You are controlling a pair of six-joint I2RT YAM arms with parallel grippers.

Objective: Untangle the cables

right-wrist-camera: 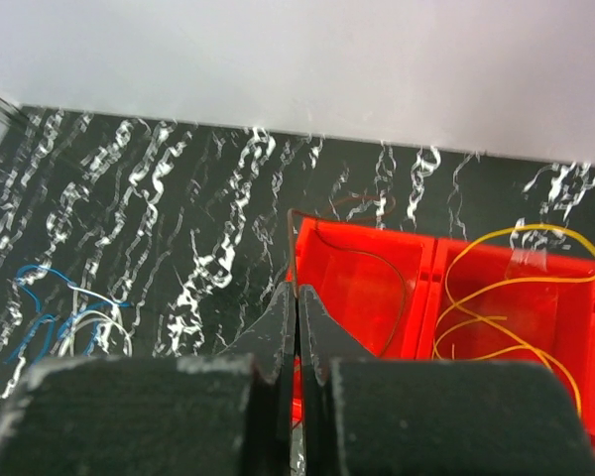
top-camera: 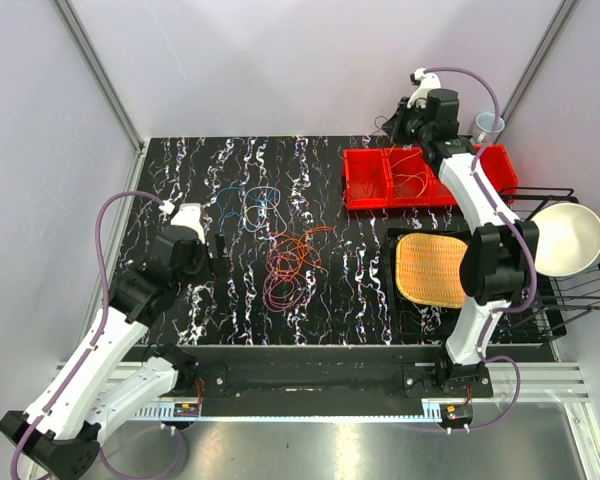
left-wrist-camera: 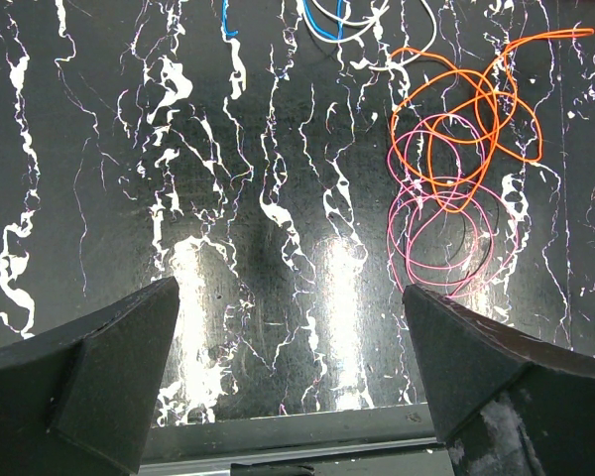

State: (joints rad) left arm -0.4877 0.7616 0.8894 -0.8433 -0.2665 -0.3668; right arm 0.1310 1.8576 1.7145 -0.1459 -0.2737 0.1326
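An orange-red cable (top-camera: 298,243) and a pink-magenta cable (top-camera: 278,291) lie tangled mid-table; a blue cable (top-camera: 242,205) lies in loose loops behind them. A yellow-orange cable (top-camera: 412,180) lies in the red bins (top-camera: 346,180). My left gripper (top-camera: 217,250) is open and empty, low over bare table left of the tangle. In the left wrist view (left-wrist-camera: 290,288) the orange-red (left-wrist-camera: 466,109) and pink (left-wrist-camera: 446,238) loops lie ahead to the right. My right gripper (top-camera: 398,130) is over the bins' left end. In the right wrist view (right-wrist-camera: 297,290) it is shut on a thin dark brown cable (right-wrist-camera: 292,248) that loops into the left bin compartment.
A woven square mat (top-camera: 432,268) sits on a black tray right of the tangle. A white bowl (top-camera: 565,238) rests on a black wire rack (top-camera: 585,295) at the right edge. A clear cup (top-camera: 489,125) stands at the back right. White walls close in on the table.
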